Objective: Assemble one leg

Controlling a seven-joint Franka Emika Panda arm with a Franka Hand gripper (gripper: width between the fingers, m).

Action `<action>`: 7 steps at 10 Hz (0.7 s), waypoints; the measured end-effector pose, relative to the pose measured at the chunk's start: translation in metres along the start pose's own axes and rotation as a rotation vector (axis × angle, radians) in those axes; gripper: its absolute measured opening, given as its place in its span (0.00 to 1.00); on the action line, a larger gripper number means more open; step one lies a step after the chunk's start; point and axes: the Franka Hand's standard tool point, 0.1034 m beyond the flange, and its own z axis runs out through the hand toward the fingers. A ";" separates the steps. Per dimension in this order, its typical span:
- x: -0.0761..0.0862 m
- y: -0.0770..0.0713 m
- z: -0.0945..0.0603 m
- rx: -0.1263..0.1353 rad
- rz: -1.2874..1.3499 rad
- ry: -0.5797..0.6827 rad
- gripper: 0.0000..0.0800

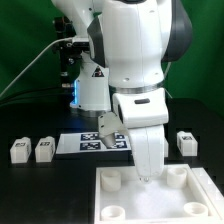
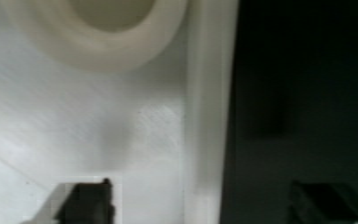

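Looking across a black tabletop (image 1: 30, 190) under a green backdrop, with open room along the exterior view's left front. Hanging over a large white square plastic plate (image 1: 150, 205) with round sockets, near its edge, possibly touching. Holding the two-finger gripper (image 1: 148, 177) spread wide, dark fingers (image 2: 87, 200) straddling that edge, gripping nothing. Leaving one small white tagged leg block (image 1: 186, 142) at the exterior view's right, two matching blocks (image 1: 18, 150) (image 1: 44, 149) at its left.

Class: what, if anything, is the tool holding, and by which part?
Nothing. The tool is open just above the white plate, with no part between its jaws.
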 end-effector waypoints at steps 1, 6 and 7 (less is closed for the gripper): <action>0.000 0.000 0.000 0.000 0.001 0.000 0.79; -0.001 0.000 0.000 0.000 0.003 0.000 0.81; -0.002 0.000 0.000 0.000 0.003 0.000 0.81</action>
